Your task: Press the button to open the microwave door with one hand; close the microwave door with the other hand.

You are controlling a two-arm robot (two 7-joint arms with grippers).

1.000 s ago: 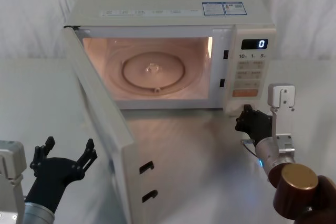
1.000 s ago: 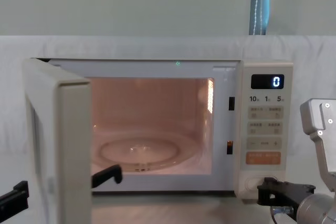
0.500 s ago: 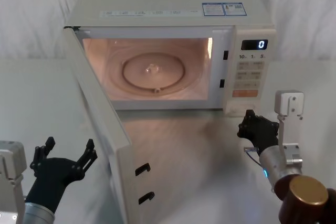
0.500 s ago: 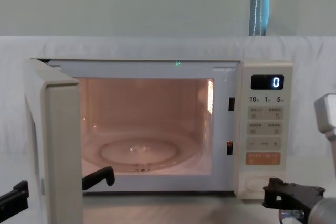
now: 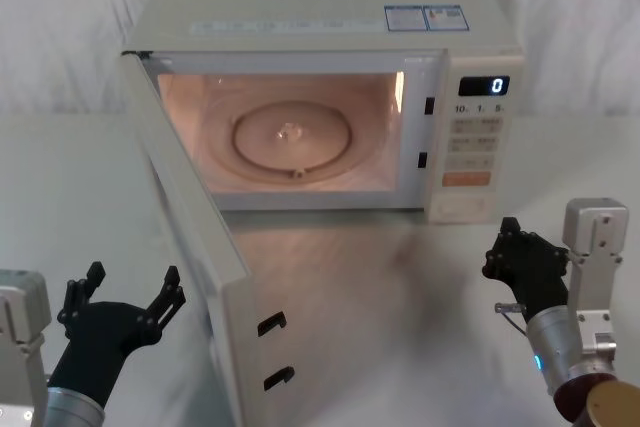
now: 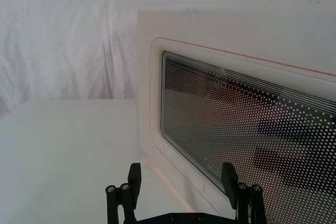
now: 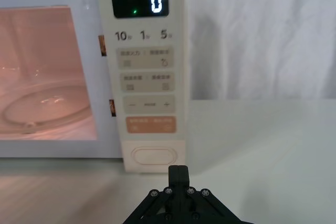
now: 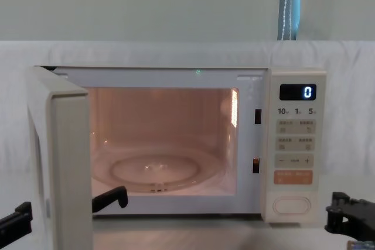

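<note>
1. White tabletop (image 5: 60, 177): microwave door (image 5: 190, 247) hangs wide at my 10 o'clock.
2. My left tool (image 5: 122, 299), fingers spread, waits outside it to push.
3. My right tool (image 5: 517, 250), pressed together, sits clear of the button (image 5: 466, 205).

My left gripper (image 5: 122, 299) is matte black with slim, ridged fingers (image 5: 168, 292), mounted on a silver-grey wrist cuff beside a pale grey block. My right gripper (image 5: 516, 244) is black too, on a silver wrist cuff with a small blue light, a thin cable, a white screwed bracket and what looks like a brown-gold joint cap.
</note>
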